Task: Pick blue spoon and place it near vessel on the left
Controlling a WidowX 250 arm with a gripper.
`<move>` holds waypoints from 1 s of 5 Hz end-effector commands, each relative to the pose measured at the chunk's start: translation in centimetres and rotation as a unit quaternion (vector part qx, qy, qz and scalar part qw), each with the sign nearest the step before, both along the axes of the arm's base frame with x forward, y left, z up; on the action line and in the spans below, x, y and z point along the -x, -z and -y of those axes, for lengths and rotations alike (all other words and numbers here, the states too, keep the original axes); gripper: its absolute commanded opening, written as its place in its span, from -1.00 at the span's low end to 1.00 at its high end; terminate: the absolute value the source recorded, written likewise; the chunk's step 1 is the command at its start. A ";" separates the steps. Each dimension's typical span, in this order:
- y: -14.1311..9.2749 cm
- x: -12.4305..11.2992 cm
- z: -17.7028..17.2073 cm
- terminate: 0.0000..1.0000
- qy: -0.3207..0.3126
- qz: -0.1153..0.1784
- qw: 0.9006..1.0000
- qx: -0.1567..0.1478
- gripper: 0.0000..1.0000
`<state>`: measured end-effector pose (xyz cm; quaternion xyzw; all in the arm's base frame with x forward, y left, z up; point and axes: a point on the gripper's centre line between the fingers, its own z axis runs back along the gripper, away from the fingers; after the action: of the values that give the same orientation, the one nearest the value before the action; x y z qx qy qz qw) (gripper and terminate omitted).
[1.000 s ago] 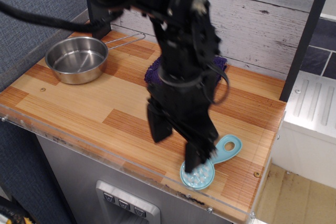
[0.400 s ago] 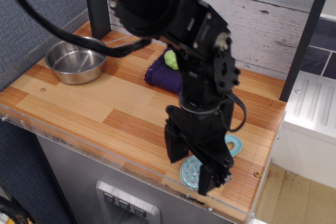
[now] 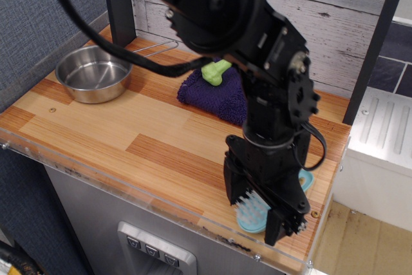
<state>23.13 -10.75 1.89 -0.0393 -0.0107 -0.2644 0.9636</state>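
Turquoise blue spoon (image 3: 252, 214), studded head.

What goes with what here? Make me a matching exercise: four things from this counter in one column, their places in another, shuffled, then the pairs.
Things:
1. blue spoon
2. vessel
3. green toy piece
4. purple cloth

Places:
A. back left of the counter
B. lying on the cloth
C. front right edge, between the fingers of the gripper
D. middle back, near the plank wall

Pairs: 1-C, 2-A, 3-B, 4-D
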 end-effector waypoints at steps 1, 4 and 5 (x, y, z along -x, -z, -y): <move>0.5 -0.9 -0.6 -1.00 -0.007 0.001 1.000 -0.012 1.00; -3.3 -1.7 -1.9 -1.00 -0.011 0.028 0.999 0.023 -1.00; -7.8 -2.1 -5.8 -1.00 -0.072 0.070 0.994 0.043 -1.00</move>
<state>25.32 -4.64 8.78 -0.0606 -0.0739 -0.1793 0.9791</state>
